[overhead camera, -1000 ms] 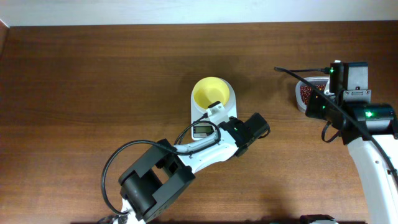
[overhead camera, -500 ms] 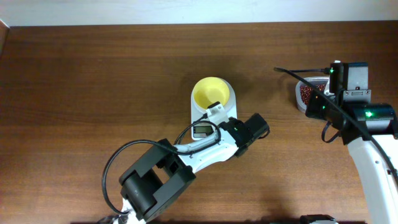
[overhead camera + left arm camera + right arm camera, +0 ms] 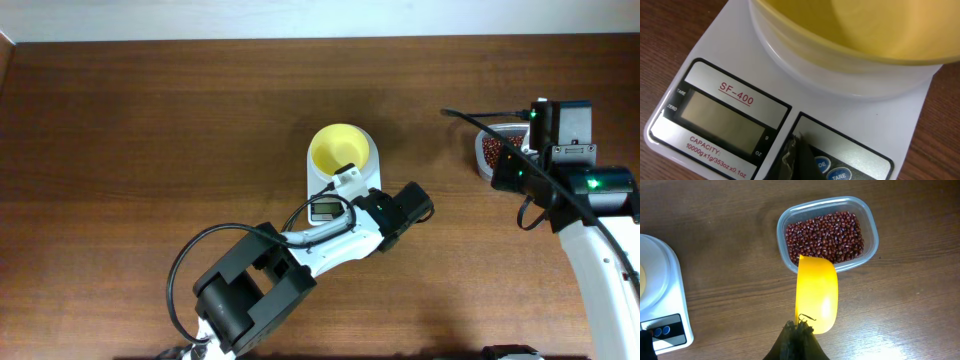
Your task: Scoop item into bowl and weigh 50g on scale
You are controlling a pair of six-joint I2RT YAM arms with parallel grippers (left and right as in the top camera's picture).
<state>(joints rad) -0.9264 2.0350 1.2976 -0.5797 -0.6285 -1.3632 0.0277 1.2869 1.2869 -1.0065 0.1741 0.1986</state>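
The pale yellow bowl [image 3: 340, 149] stands empty on the white scale [image 3: 318, 172], whose grey display [image 3: 722, 116] is blank. My left gripper [image 3: 799, 157] is shut with nothing in it. Its dark tip rests on the scale's panel just left of the round blue buttons [image 3: 832, 171]. The reddish-brown beans [image 3: 824, 235] fill a clear plastic container [image 3: 782, 222] to the right of the scale. My right gripper [image 3: 799, 332] is shut on the handle of a yellow scoop [image 3: 816, 292]. The scoop's front edge hangs over the container's near rim. Its inside is hidden from me.
The brown wooden table [image 3: 150, 130] carries only the scale and the bean container [image 3: 481, 156]. My left arm [image 3: 300, 255] crosses the table in front of the scale. My right arm [image 3: 590, 200] covers part of the container. A pale wall edge runs along the back.
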